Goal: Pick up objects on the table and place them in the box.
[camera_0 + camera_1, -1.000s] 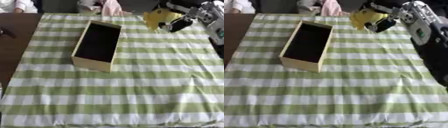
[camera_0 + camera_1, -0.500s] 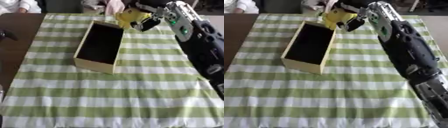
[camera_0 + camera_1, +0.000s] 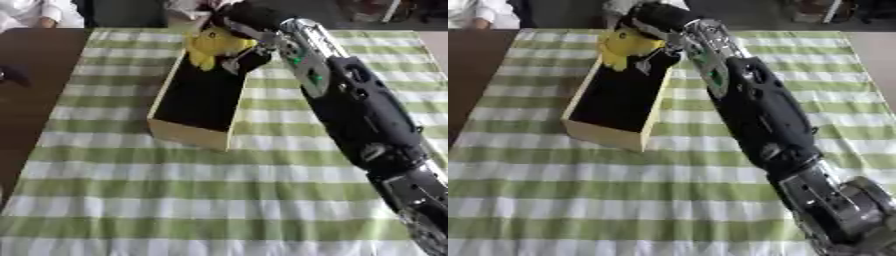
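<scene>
Yellow and soft-looking, the object [image 3: 210, 45] sits in my right hand [image 3: 241, 47] near the top centre of the frame, fingers curled around it, held over the far end of the box [image 3: 185, 134]. It looks clear of the box's dark floor, though I cannot tell by how much.

My judgement is that the placing step is nearly ready. To do it well I want the object fully inside the far rim before I let go, lowered a little so it drops onto the floor rather than catching the wall and tipping out. The box is long and narrow, running from the upper centre down toward the lower left, so I have more room to drift along its length than across it.

My forearm [image 3: 750, 105] stretches diagonally from the lower right across the green-and-white checked cloth [image 3: 131, 200], passing just beside the box's right wall; on retreat I should lift before swinging back so I don't nudge it. At the upper left, bare brown table [image 3: 26, 110] shows beyond the cloth. I see no left hand anywhere.
</scene>
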Robot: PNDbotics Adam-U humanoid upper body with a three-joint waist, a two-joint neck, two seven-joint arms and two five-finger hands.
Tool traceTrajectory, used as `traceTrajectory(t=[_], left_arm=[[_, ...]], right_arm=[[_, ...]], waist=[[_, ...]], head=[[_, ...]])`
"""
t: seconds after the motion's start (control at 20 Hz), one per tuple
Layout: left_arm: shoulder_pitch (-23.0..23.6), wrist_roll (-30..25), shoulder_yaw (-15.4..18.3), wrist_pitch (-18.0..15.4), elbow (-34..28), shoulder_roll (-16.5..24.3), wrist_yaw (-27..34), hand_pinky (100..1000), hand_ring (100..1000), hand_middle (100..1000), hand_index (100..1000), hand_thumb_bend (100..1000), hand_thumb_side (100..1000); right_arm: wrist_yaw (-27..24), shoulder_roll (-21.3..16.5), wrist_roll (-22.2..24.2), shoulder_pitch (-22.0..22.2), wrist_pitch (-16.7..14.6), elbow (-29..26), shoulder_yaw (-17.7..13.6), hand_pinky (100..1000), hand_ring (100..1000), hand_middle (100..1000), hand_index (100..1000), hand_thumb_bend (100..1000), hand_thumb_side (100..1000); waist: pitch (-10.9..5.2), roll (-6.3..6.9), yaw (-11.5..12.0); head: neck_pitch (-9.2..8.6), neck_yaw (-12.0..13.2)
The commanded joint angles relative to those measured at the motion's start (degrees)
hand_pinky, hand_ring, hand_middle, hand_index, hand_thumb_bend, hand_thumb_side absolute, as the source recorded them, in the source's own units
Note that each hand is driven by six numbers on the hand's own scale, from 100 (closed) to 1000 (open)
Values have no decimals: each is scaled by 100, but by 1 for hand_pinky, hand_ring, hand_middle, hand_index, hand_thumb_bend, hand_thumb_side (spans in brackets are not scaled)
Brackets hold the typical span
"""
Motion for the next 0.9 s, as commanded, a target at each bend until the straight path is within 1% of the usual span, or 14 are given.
traceTrajectory(t=[0.05, 0.25, 0.55, 0.75, 0.9], left_arm=[[-89, -38, -6, -9, -108, 21, 29, 458, 1000, 900, 688, 100, 752], [-110, -52, -9, -12, -108, 4, 48, 458, 1000, 901, 687, 100, 752], [-122, -85, -20, 1, -108, -4, 66, 457, 1000, 903, 687, 100, 754], [-122, -92, -18, 1, -108, -5, 71, 457, 1000, 903, 687, 100, 754], [-135, -99, -21, 1, -108, -21, 81, 458, 1000, 904, 687, 100, 755]], right_arm=[[307, 229, -64, -114, 88, -95, -142, 693, 543, 574, 805, 100, 100], [671, 472, -131, -85, 90, -22, -252, 692, 543, 575, 804, 100, 100], [1210, 671, -266, -53, -58, 191, -363, 699, 549, 579, 804, 100, 116], [1420, 711, -397, -45, -128, 285, -418, 699, 549, 579, 804, 100, 116], [1599, 852, -380, 37, -132, 414, -415, 717, 564, 590, 803, 100, 126]], waist=[[-74, 43, 31], [-43, 62, 94], [-3, 68, 118], [0, 71, 119], [29, 80, 158]], head=[[-54, -60], [-62, -103], [-62, -114], [-62, -114], [-68, -109]])
